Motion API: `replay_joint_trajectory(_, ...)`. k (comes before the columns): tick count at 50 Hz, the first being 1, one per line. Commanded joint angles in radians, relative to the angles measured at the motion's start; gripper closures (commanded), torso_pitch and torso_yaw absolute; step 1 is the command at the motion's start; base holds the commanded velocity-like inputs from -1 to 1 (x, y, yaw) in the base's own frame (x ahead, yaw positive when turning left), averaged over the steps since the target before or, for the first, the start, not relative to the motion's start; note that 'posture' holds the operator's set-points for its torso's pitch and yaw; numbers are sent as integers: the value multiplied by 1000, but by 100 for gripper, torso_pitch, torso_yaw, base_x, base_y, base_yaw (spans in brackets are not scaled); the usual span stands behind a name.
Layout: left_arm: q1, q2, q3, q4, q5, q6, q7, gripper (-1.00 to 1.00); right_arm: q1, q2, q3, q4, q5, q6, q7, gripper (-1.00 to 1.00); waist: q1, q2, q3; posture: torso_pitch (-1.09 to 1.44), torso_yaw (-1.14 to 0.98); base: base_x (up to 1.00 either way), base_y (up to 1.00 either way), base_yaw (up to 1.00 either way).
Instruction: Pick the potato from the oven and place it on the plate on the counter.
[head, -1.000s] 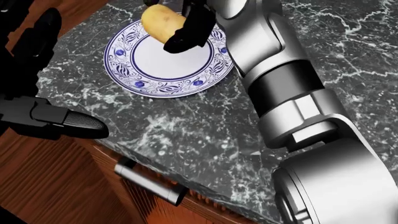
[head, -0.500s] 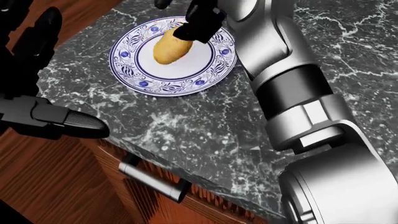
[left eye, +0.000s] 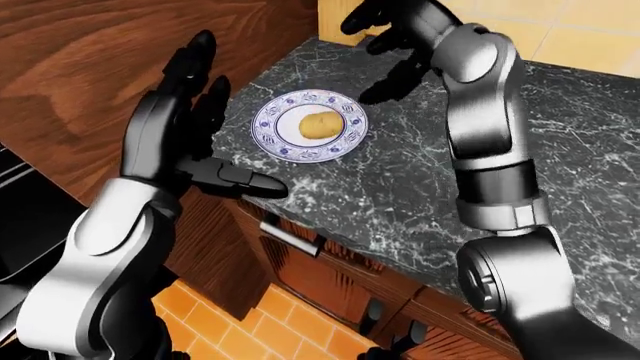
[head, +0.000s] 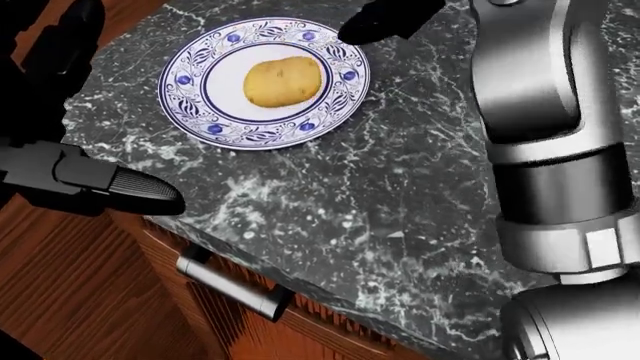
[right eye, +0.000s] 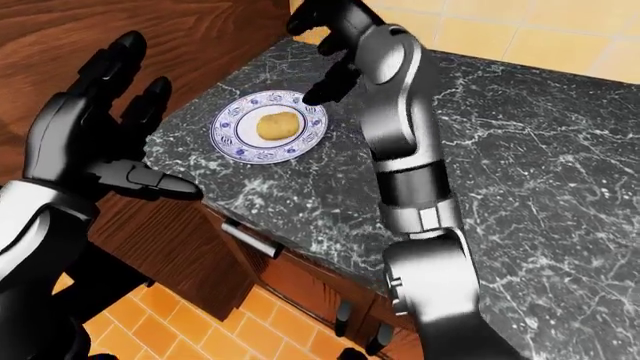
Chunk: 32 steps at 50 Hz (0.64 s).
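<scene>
Since half a second ago my right hand (head: 385, 19) has let go and lifted off toward the head view's top edge, leaving the potato (head: 283, 81) lying alone in the middle of the plate (head: 190, 64) on the worktop (head: 400, 195), its long axis running left to right. My left hand (head: 60, 180) hangs at the left edge, empty, one finger pointing right.

In the left-eye view my right hand (left eye: 390, 45) is spread open, holding nothing, up and to the right of the potato (left eye: 319, 125) (clearly the nearer hand).

In the right-eye view my left hand (right eye: 100, 127) stands splayed, well apart from the plate (right eye: 232, 127). I judge the placing done.
</scene>
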Motion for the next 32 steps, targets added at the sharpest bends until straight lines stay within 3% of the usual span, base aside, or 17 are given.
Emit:
replay_joint_trajectory(1,-38,11,16,-31,-4,-6,10,-100,5,-20,-13,-124,-16,33,49,-40,-1,1,-32,140,0,0,0,0)
replay_joint_trajectory(5,-57,14,18,-40,-16,15,21,-100,95,-51,-39,-302,-24,91,112,-51,-3,-5,-33,140,0,0,0,0)
replay_joint_trajectory(14,-100,40,48,-57,-74,68,52,-100,261,-148,-115,-676,-4,253,241,-100,-3,-18,-43,140,0,0,0,0)
replay_joint_trajectory(20,-113,67,83,-81,-133,102,81,-100,321,-265,-199,-898,23,404,331,-100,-3,-23,-45,140,0,0,0,0)
replay_joint_trajectory(26,-129,94,109,-106,-214,128,134,-100,342,-379,-244,-1050,60,536,391,-100,-2,-20,-40,140,0,0,0,0)
replay_joint_trajectory(32,-132,114,111,-123,-282,130,183,-100,314,-550,-317,-1122,128,647,454,-100,-1,-16,-41,140,0,0,0,0)
